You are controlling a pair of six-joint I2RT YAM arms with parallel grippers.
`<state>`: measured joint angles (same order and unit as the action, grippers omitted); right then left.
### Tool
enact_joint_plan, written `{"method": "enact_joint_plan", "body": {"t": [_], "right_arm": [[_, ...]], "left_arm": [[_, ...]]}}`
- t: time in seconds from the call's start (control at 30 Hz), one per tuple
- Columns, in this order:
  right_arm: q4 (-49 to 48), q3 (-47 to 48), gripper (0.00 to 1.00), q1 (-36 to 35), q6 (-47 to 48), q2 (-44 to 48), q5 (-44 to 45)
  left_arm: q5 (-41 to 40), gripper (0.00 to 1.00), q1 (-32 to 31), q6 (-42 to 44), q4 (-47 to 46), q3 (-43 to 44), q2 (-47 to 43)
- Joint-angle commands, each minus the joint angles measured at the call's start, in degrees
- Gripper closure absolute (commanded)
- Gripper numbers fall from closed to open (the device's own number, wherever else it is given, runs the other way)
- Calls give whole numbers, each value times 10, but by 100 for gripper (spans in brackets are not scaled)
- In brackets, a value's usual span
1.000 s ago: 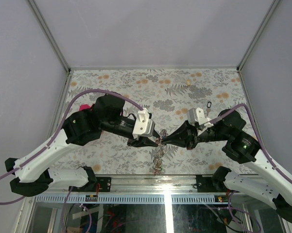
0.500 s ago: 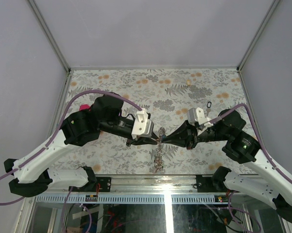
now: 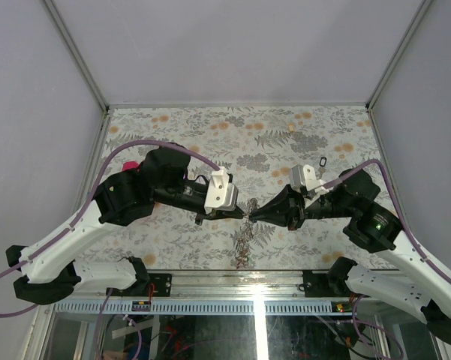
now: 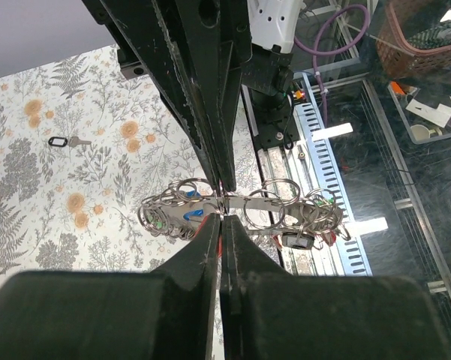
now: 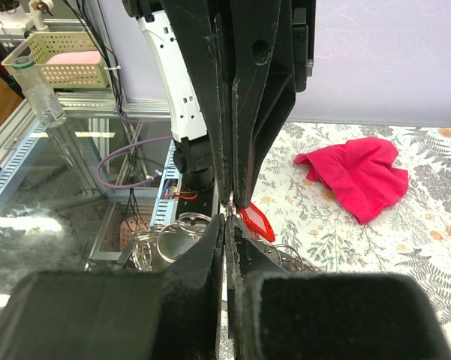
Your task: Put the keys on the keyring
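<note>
The keyring (image 4: 274, 205) hangs in the air between both grippers, a thin grey ring crowded with small rings and keys (image 4: 169, 217) with green, blue and red tags. In the top view the bunch (image 3: 244, 238) dangles over the table's near edge. My left gripper (image 4: 222, 218) is shut on the ring's wire from one side. My right gripper (image 5: 227, 217) is shut on it from the other, tip to tip with the left (image 3: 248, 215). A red tag (image 5: 257, 223) hangs just behind the right fingertips. One loose key (image 3: 320, 161) with a black tag lies on the table at the right.
A magenta cloth (image 5: 358, 176) lies on the floral table (image 3: 210, 127) behind the left arm, mostly hidden from above. A small cream tag (image 3: 293, 129) sits near the back right. The table's near edge and a metal rail (image 3: 233, 281) run just below the hanging bunch.
The left gripper's jaws have closed on the keyring and it has shifted slightly right, meeting the right gripper's tip. The right arm has hardly moved.
</note>
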<state>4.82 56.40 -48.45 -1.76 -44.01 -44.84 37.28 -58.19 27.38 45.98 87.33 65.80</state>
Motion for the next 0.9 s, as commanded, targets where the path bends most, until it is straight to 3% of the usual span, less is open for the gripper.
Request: {"method": "enact_joint_plan", "body": {"t": [0.0,0.33,0.87], "right_arm": [[-72,33,100,-3,-23,22,18],[-143,35,100,-2,-72,33,44],[-417,-73,100,-3,-186,43,141]], "left_arm": [[-26,100,-4,2,-13,6,-17],[-32,100,-4,-37,-102,-27,-41],[-122,100,-4,-168,-378,-146,-99]]}}
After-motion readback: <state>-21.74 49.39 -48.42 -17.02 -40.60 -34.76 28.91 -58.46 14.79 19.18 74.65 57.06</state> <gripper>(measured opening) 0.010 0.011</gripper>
